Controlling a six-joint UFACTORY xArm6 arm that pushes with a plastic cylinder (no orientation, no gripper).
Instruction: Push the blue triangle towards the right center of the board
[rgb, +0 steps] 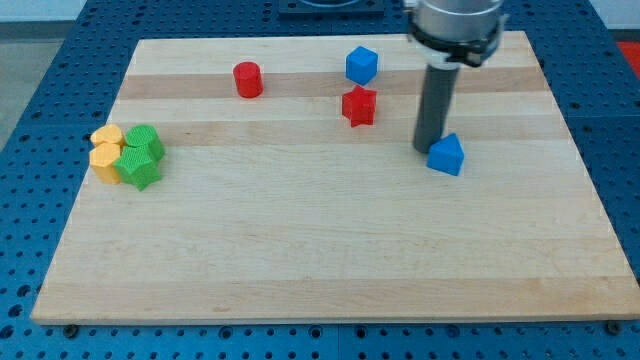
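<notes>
The blue triangle (446, 155) lies on the wooden board (330, 250), right of the middle. My tip (427, 149) rests on the board just to the triangle's left, touching or nearly touching its left side. The dark rod rises from there to the arm at the view's top.
A blue cube (361, 65) and a red star (359, 106) lie up and left of the tip. A red cylinder (248, 79) sits near the top left. At the left edge, two yellow blocks (105, 152) and two green blocks (141, 156) are clustered.
</notes>
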